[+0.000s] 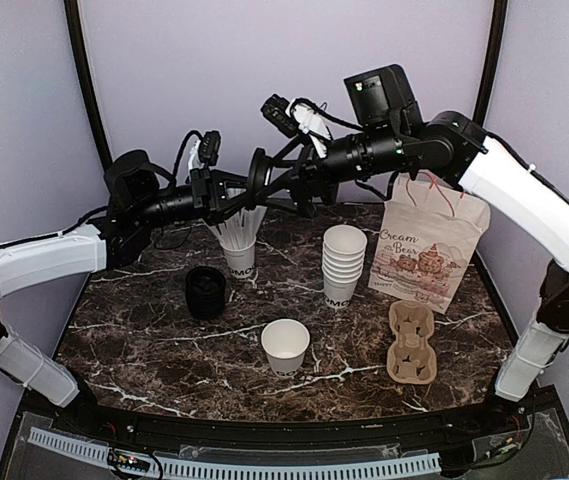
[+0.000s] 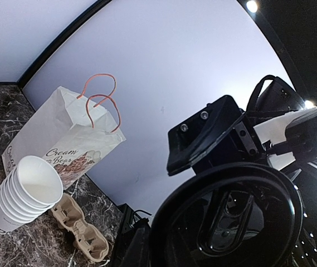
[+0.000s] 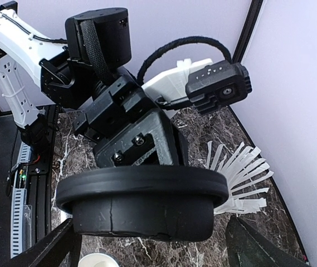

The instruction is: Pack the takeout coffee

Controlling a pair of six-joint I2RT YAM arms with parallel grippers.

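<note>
A black plastic lid (image 1: 260, 178) hangs in the air above the back of the table, between my two grippers. My left gripper (image 1: 248, 184) is shut on its rim; in the left wrist view the lid (image 2: 225, 222) fills the lower right, next to my left gripper (image 2: 147, 245). My right gripper (image 3: 155, 247) is open, its fingertips (image 3: 52, 247) wide on either side of the lid (image 3: 141, 203) and apart from it. No lidded cup shows. A single lidless white paper cup (image 1: 285, 345) stands at the front middle.
A cup of white straws (image 1: 239, 250) stands under the grippers. A stack of black lids (image 1: 205, 292) sits to the left. A stack of lidless cups (image 1: 343, 265), a printed paper bag (image 1: 429, 250) and a cardboard cup carrier (image 1: 410, 342) are on the right.
</note>
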